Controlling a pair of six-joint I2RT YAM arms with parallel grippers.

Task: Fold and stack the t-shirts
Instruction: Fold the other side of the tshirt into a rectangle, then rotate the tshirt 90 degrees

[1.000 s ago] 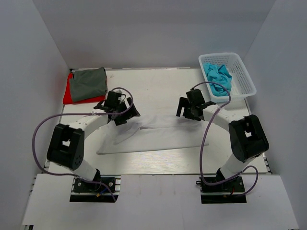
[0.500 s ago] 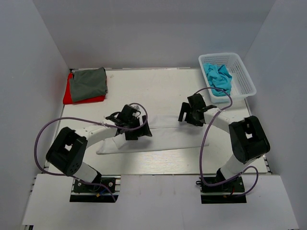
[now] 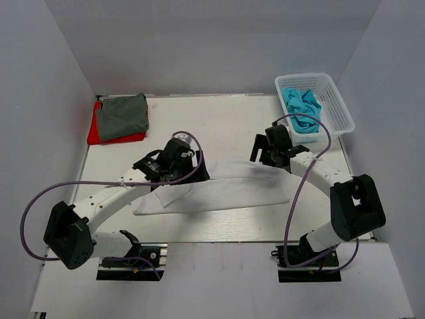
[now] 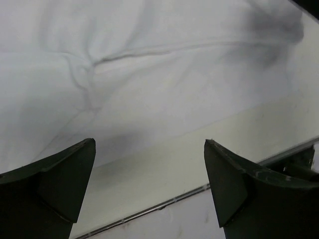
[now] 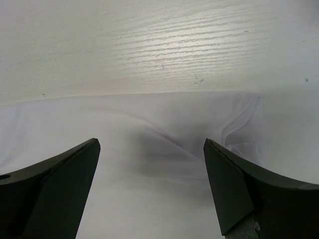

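The white t-shirt [image 3: 226, 189] lies in a long band mid-tabletop [image 3: 219, 123], under the spread left tool [image 4: 149, 143] at its left part and the spread right tool [image 5: 151, 142] at its far right edge, neither pinching cloth. Since the earlier frame the left arm has risen, and its tool has shifted toward the shirt's near edge. Beyond the shirt's left end a dark grey t-shirt [image 3: 121, 115] lies on a red t-shirt [image 3: 94, 135]. Beyond its right end turquoise t-shirts [image 3: 302, 106] sit in a white basket [image 3: 340, 111], with pale walls [image 3: 212, 46] around.

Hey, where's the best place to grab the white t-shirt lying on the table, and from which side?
Probably its two short ends, from straight above. The white t-shirt lies flat on the table as a long strip, so nothing stands up for a side grip; pinch the edge cloth. The open left claw and right claw hang over it.
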